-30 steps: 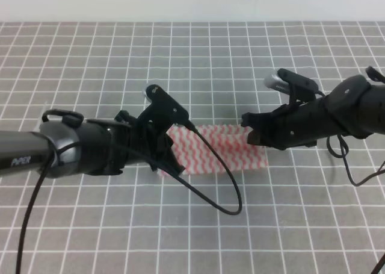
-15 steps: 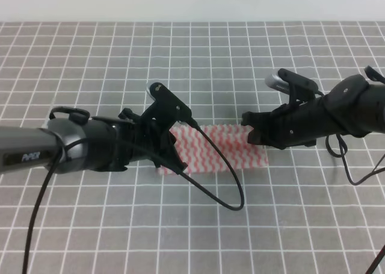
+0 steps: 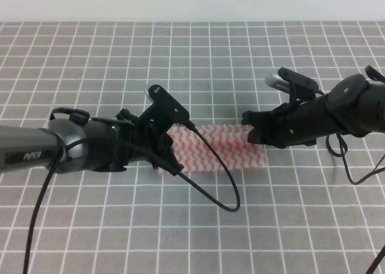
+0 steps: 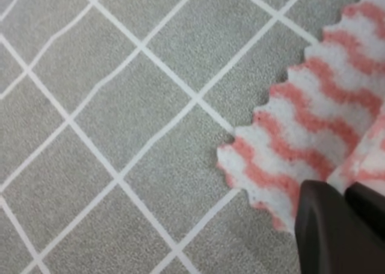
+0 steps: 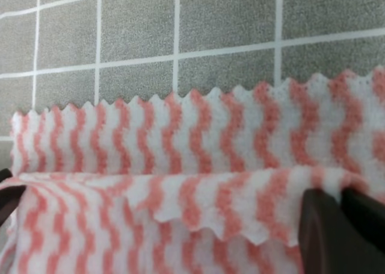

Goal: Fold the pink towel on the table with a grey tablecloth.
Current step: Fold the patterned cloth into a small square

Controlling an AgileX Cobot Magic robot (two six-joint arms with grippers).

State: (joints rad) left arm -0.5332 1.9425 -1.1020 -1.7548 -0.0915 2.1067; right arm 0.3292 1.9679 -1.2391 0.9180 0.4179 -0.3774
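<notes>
The pink towel [image 3: 219, 146] lies doubled into a long strip on the table with a grey tablecloth [image 3: 90, 57]. My left gripper [image 3: 170, 161] is at the strip's left end. In the left wrist view its two dark fingers [image 4: 325, 226] stand pressed together, shut on a raised layer of the towel [image 4: 301, 135] beside the lower layer's corner. My right gripper [image 3: 248, 127] is at the strip's far right corner. The right wrist view has its fingers [image 5: 322, 226] shut on the upper layer of the towel [image 5: 180, 141], whose zigzag edge rests a little short of the lower layer's far edge.
The grey gridded cloth [image 4: 120, 105] spreads on all sides of the towel. A black cable [image 3: 222, 189] loops from the left arm across the towel's near edge. Another cable [image 3: 349, 165] hangs from the right arm. A white wall runs along the far edge.
The left arm has shifted slightly to the right and settled; its cable loop swung a little. The right arm and the towel look almost unchanged.
</notes>
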